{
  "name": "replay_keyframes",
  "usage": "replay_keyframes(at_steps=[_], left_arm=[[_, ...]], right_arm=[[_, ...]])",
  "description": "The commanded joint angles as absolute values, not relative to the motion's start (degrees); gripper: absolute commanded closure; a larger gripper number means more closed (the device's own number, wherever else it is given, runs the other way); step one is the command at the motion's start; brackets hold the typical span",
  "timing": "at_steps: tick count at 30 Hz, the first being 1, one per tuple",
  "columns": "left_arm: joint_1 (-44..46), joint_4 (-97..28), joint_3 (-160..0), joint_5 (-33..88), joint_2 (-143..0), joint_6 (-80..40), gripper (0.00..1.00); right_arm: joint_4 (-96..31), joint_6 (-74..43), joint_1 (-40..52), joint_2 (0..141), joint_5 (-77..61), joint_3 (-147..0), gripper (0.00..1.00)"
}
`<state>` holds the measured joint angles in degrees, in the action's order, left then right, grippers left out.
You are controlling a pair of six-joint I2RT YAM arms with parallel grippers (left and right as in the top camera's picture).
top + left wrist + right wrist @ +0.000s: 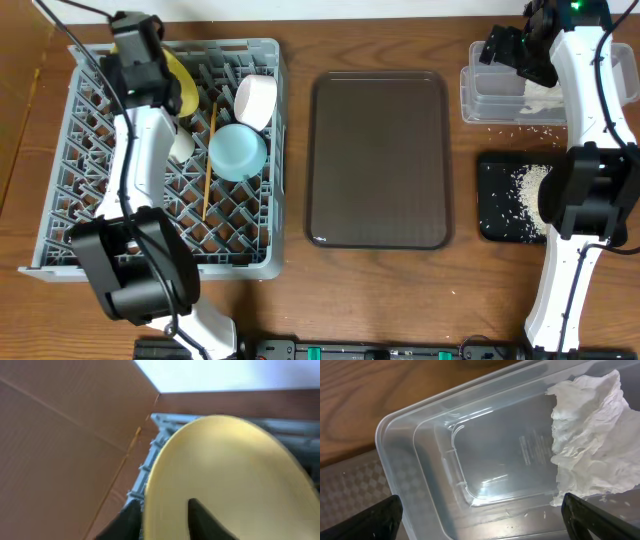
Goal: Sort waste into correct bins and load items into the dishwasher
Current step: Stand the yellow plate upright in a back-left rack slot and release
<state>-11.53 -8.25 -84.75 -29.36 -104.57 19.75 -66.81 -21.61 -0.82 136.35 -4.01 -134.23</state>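
Left arm (147, 150) and right arm (583, 85): smooth white tubular links joined by bulky matte-black joint housings (140, 265). Thin black cables (70, 35) looped beside the upper links and traced along the white shells. Small green indicator light (575, 8) at the top of the right arm. Left gripper (165, 522) and right gripper (480, 512): plain black fingers (365, 521), squared at the tips.

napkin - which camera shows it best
Right wrist: the crumpled napkin fills the right side, lying inside the clear tub. Overhead shows only a small white patch beside the right arm. Left wrist misses it.
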Motion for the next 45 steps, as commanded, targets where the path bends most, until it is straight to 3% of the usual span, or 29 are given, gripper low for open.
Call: replay_keyframes(at_steps=[1,6,28,31,34,45], left_arm=[[-10.17,-7.07,-84.25,-29.19,-103.59,19.88,0.65],[-9.39,-5.52,-84.29,-29.19,-103.59,19.86,0.59],[-9.54,1.93,-84.29,-23.33,-103.61,22.87,0.58],[-9.56,-3.55,-84.29,-17.32,-103.68,22.9,0.67],[-10.0,-8.01,-84.27,-10.48,-104.66,22.83,0.67],[-15.25,-6.98,-84.27,-4.23,-112.92,21.71,0.73]], right_arm=[[-66.87,-20.71,-0.32,135.66,-3.25,-135.2,0.01],[-66.87,-20.71,-0.32,135.66,-3.25,-135.17,0.01],[-66.87,-20.71,-0.34,135.66,-3.25,-135.2,0.01],[-66.87,-20.71,-0.36,135.66,-3.25,-135.2,0.01],[-66.87,-20.71,-0.36,135.66,-3.25,-135.2,0.01],[-66.87,-20.71,-0.36,135.66,-3.25,-135.17,0.01]])
